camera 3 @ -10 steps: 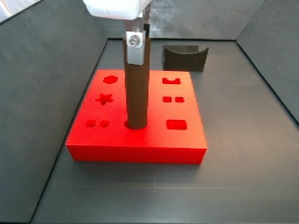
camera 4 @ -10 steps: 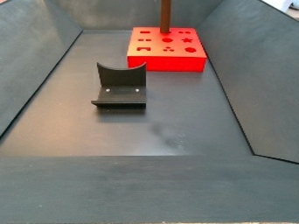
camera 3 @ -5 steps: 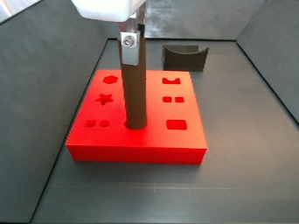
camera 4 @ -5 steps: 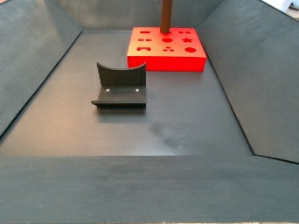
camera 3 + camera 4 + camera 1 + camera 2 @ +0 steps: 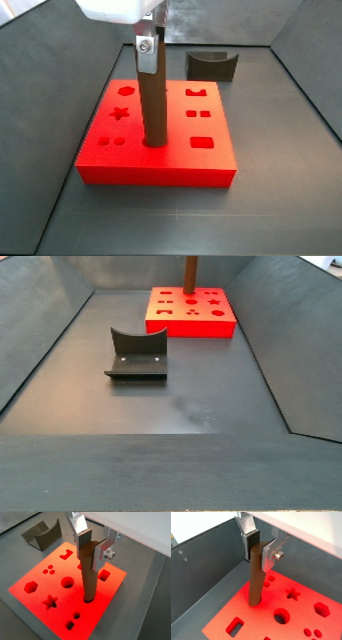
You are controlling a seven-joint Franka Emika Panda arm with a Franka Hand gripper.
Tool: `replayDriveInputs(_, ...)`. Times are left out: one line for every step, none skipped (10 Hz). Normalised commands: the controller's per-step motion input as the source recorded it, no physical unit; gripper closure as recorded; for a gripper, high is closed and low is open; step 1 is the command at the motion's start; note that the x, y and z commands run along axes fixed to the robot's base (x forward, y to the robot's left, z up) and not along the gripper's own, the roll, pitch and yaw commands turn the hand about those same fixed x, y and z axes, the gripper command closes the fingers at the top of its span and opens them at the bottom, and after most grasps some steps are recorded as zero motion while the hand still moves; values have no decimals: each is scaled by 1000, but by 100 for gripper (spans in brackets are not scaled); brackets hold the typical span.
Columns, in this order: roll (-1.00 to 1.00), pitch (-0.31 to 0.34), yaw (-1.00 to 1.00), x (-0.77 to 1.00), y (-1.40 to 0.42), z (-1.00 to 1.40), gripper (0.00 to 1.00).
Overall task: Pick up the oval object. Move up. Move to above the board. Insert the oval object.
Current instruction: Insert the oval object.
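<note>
Oval object [image 5: 151, 100]: you see this tall brown peg standing upright with its lower end at the rim of a cutout of the board [image 5: 201, 165], near the middle of one edge of the red block's top. In both wrist views, [image 5: 89, 572] and [image 5: 255, 577], its foot meets the red surface at a hole. Your gripper [image 5: 91, 542] is directly above the board, its silver fingers [image 5: 272, 551] narrowed to the peg's width and pressed against the peg's upper end on two sides. The board lies flat on the dark floor of the bin [image 5: 201, 396], close to its far wall in a side view [image 5: 189, 311]. The fixture [image 5: 136, 354] stands well apart from the board, nearer the bin's middle.
</note>
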Motion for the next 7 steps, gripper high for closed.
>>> replayDriveInputs(36, 157, -40, 0, 14, 14, 100)
replayDriveInputs(11, 57, 0, 0, 0, 0, 100)
replayDriveInputs(17, 17, 0, 0, 0, 0, 100)
replayDriveInputs(20, 3, 0, 0, 0, 0, 100)
replayDriveInputs(4, 0, 9, 0, 0, -37, 100)
replayDriveInputs(10, 0, 20, 0, 0, -157, 100)
replayDriveInputs(30, 0, 11, 0, 0, -191, 100)
